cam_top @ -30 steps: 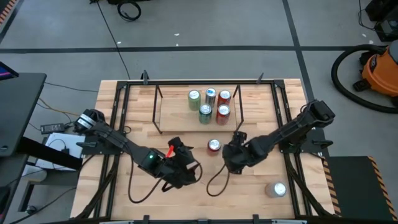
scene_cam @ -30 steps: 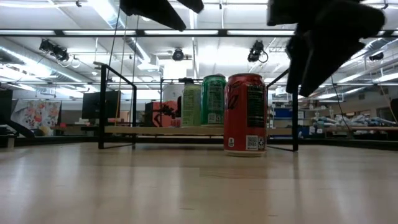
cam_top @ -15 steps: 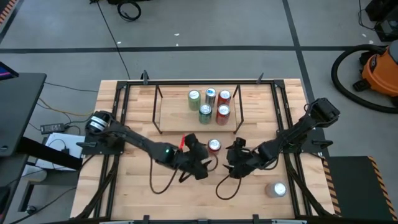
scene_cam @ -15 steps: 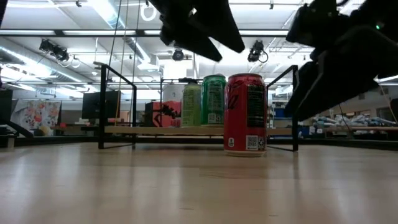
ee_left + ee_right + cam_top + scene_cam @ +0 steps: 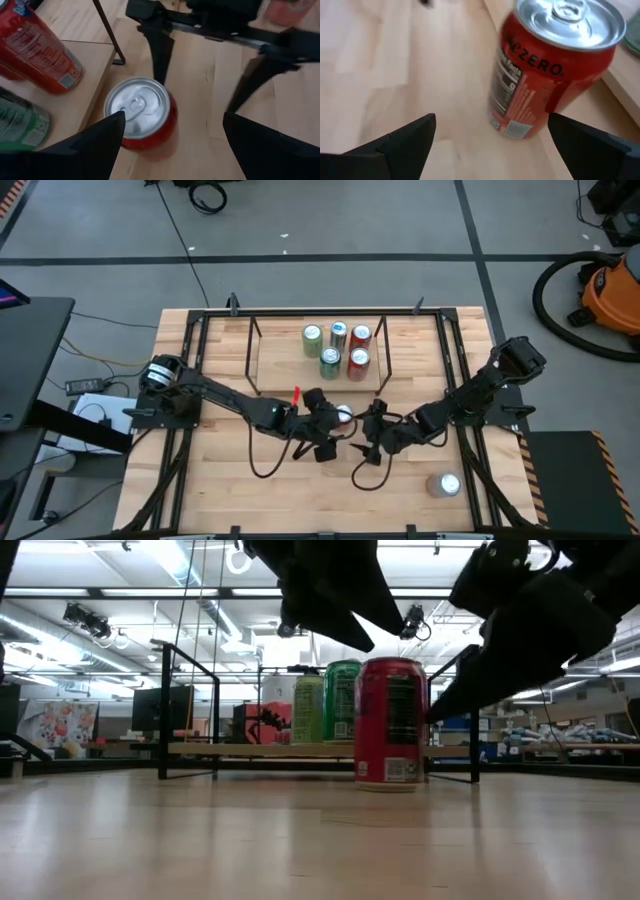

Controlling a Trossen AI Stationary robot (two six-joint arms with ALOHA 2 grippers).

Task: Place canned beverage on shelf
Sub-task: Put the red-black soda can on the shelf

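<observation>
Left arm reaches in across the table (image 5: 200, 480), its gripper (image 5: 322, 425) hanging just left of the red can (image 5: 344, 415), fingers spread wide. The left wrist view looks down on the can's silver lid (image 5: 136, 106), with the can sitting nearer one finger (image 5: 95, 142) than the other; my guess is that this wide spread is there to straddle the can before closing, though the can is not yet centred in the gap.

That can stands upright on the bare table, just in front of the shelf (image 5: 268, 370), not yet on its deck. It looks like the next one due for the shelf, so it waits close to the front edge, where only a short lift and carry are needed.

On the shelf, five cans (image 5: 336, 348) cluster toward its right half, leaving the left part of the deck free. That free deck seems the likely spot for the red can.

Right of the can, the right gripper (image 5: 372, 430) also faces it, jaws wide apart, holding nothing; in its wrist view the can (image 5: 550, 75) stands between and beyond the fingers. With both grippers crowding one can, a clash is a risk.

Farther right, near the table's front corner, another can (image 5: 445, 484) stands alone, well apart from everything.
</observation>
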